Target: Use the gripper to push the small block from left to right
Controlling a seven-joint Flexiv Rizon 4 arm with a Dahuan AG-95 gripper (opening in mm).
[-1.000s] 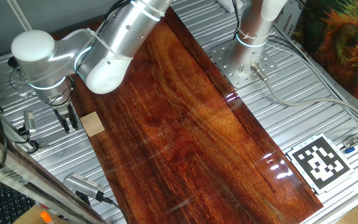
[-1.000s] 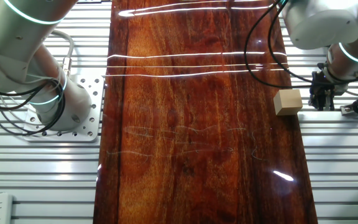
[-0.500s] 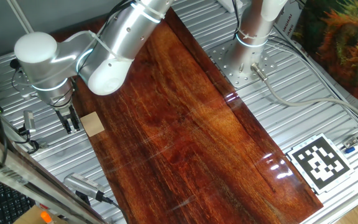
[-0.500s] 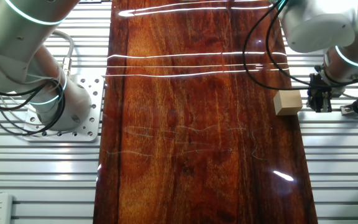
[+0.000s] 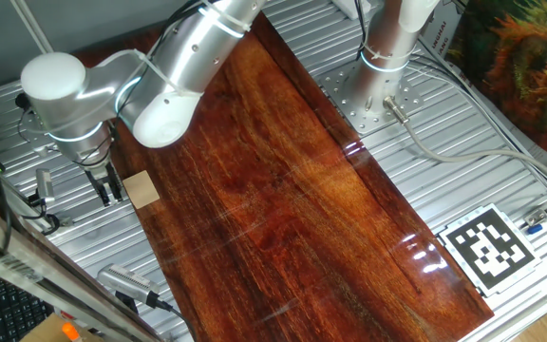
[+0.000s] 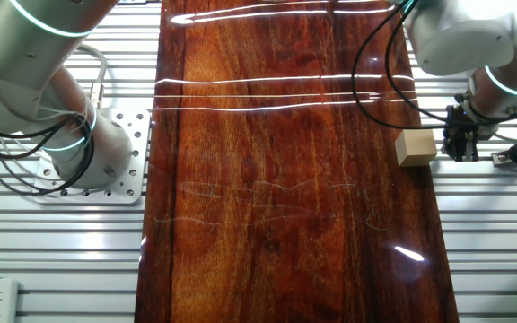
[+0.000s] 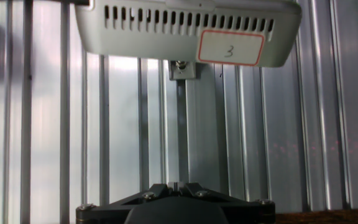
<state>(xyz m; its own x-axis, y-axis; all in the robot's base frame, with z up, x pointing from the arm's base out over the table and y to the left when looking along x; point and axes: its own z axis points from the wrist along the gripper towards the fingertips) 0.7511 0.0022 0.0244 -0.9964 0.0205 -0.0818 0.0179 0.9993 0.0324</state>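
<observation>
The small block point(image 5: 141, 189) is a pale tan wooden cube at the left edge of the dark wooden board point(image 5: 292, 199). My gripper point(image 5: 109, 186) hangs just left of it over the slatted metal table, black fingers pointing down and pressed together, a narrow gap from the block. In the other fixed view the block point(image 6: 416, 147) sits at the board's right edge with the gripper point(image 6: 460, 144) right beside it. In the hand view the gripper point(image 7: 176, 185) shows its jaws closed with nothing between them; the block is out of that view.
A white upright post on a round base plate point(image 5: 387, 52) stands at the back. A black-and-white printed marker point(image 5: 487, 245) lies at the right front. A second arm's base point(image 6: 79, 144) stands beside the board. A white vented box labelled 3 point(image 7: 185, 31) lies ahead of the hand.
The gripper has moved slightly lower. The block has not moved.
</observation>
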